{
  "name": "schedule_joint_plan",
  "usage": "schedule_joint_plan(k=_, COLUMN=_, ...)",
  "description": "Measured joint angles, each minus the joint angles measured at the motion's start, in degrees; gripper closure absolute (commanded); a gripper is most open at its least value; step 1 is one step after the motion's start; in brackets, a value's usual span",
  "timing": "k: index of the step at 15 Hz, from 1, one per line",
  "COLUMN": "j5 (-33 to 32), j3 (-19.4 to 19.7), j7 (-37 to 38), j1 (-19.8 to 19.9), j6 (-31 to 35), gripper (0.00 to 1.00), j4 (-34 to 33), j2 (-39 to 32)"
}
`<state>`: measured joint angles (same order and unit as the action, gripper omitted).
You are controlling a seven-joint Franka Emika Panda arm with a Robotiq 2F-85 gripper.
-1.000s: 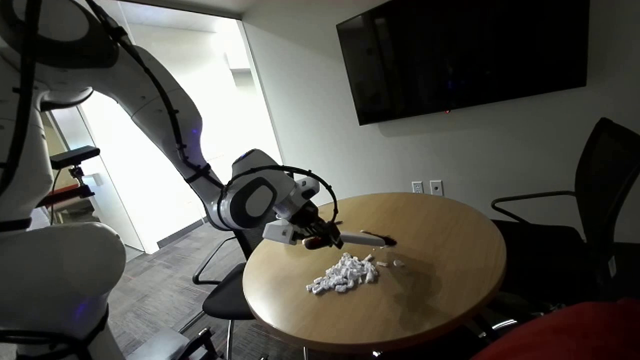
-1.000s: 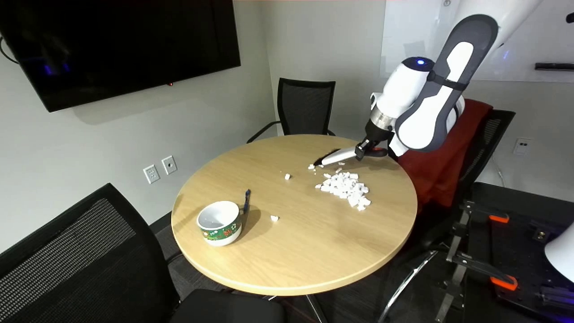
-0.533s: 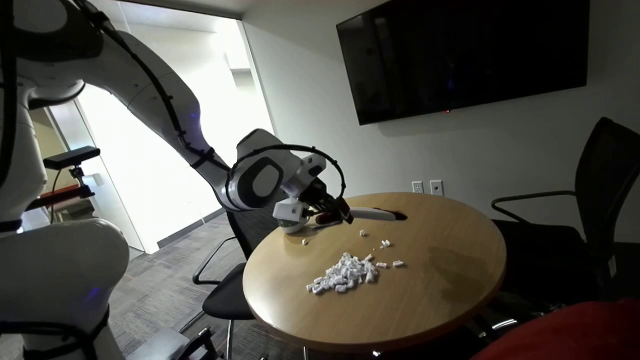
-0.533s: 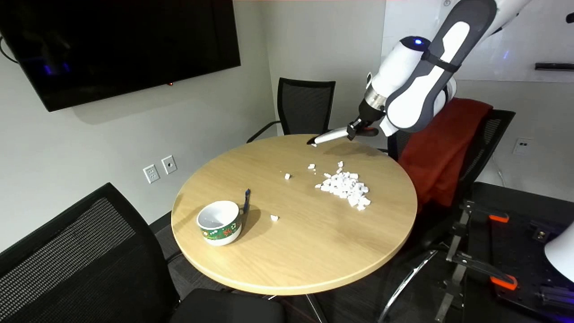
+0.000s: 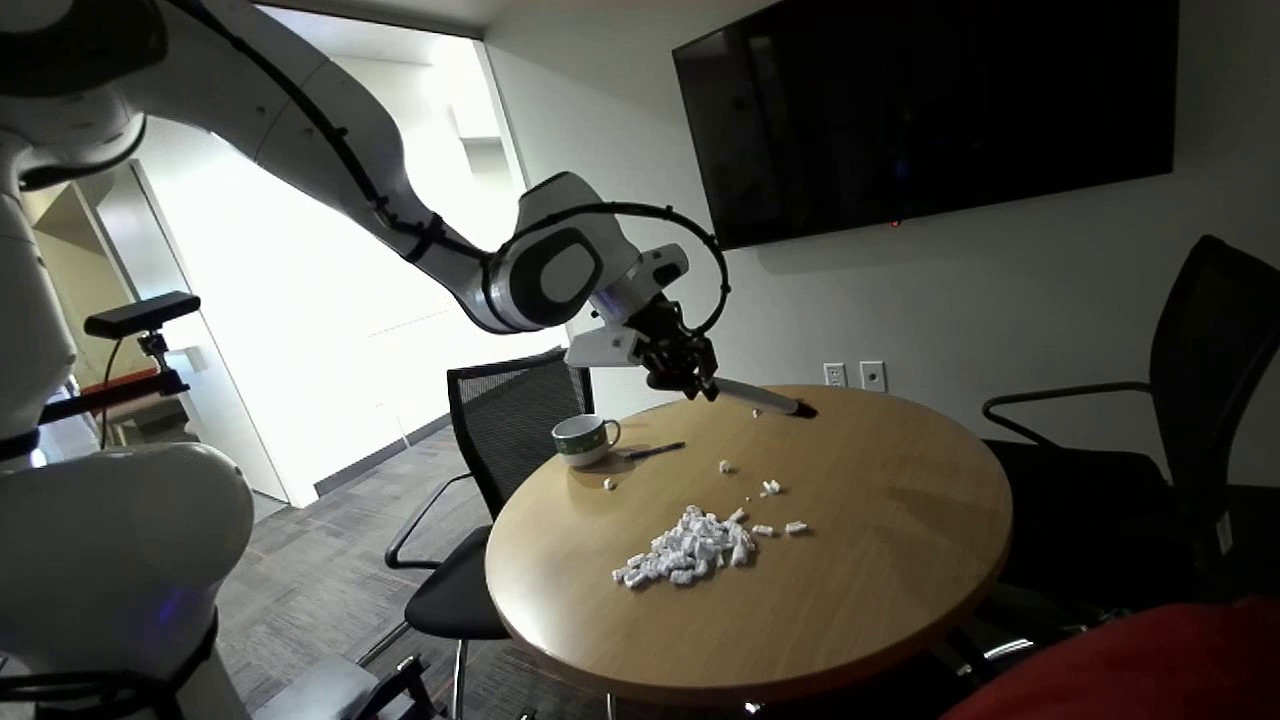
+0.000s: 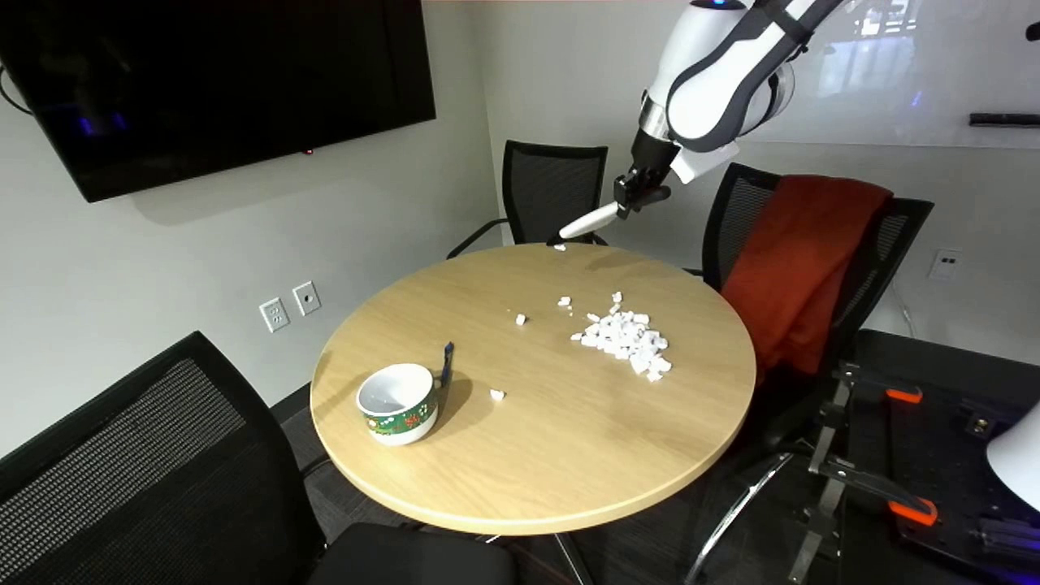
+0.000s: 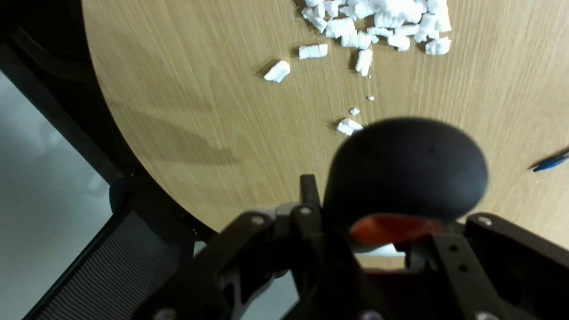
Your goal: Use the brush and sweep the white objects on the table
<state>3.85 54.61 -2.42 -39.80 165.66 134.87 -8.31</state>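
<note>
The pincer [image 6: 624, 200] grips the hand brush [image 6: 590, 221]; lower than the pincer, white pieces [image 6: 624, 335] lie on the tabletop [image 6: 528, 463].

In the wrist view the brush [image 7: 404, 169] shows me little more than a blurred handle, most of its pale head hidden. The top edge there slices through the pile of white objects [image 7: 389, 20]; the right edge crops the pen [image 7: 551, 162]. In both exterior views the wall screen [image 5: 930, 110] loses its top.
</note>
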Motion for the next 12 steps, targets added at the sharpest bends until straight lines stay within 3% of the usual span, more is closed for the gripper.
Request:
schedule_joint_plan(k=2, j5=1.3, j3=-6.9, j7=-1.2, j1=7.1, j6=-1.5, gripper=0.86, j4=-1.9, j2=1.0)
schedule_joint_plan(k=8, j5=19.7, j3=-13.9, j7=-15.2, j1=14.2, j6=-6.5, gripper=0.86, j4=-6.8, j2=-4.2)
schedule_joint_plan(k=12, j5=23.3, j3=-16.6, j7=-17.6, j1=18.5, j6=-9.3, gripper=0.86, j4=-12.1, j2=-12.1)
